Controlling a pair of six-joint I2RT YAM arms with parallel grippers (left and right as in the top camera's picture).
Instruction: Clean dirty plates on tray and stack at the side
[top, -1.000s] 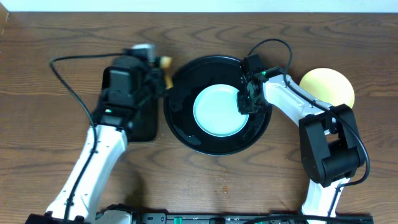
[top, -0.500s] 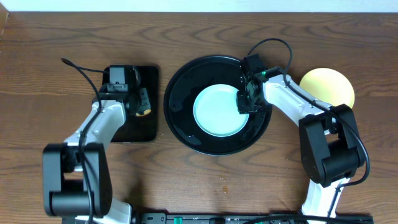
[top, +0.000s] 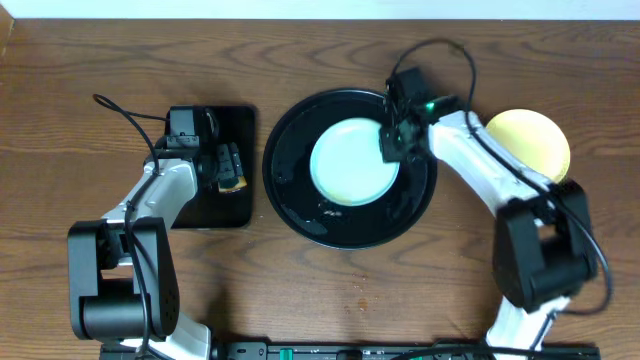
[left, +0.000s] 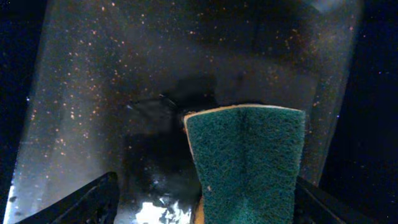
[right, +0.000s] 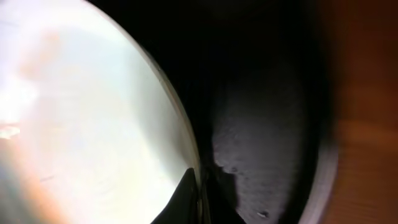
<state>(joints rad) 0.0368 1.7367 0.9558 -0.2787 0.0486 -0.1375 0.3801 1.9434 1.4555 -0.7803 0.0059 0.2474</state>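
Observation:
A pale mint plate (top: 350, 160) sits over the far half of the round black tray (top: 290, 215). My right gripper (top: 392, 148) is shut on its right rim. In the right wrist view the dark fingertips (right: 186, 193) pinch the plate's (right: 93, 112) edge above the tray floor (right: 267, 143). A pale yellow plate (top: 527, 140) lies on the wood at the right, beside the tray. My left gripper (top: 215, 165) hovers open over the green sponge (top: 233, 168). In the left wrist view the sponge (left: 249, 158) lies between the spread fingers (left: 87, 202), nearer the right one.
The sponge rests on a small rectangular black tray (top: 238, 205) left of the round tray. Wet patches shine on the rectangular tray's floor (left: 161, 211). Brown wood tabletop (top: 330, 290) surrounds both trays. Both arms reach in from the near edge.
My left gripper has swung over the rectangular tray and opened, letting go of the sponge. My right gripper has shut on the mint plate's rim, and the plate has shifted toward the tray's far side.

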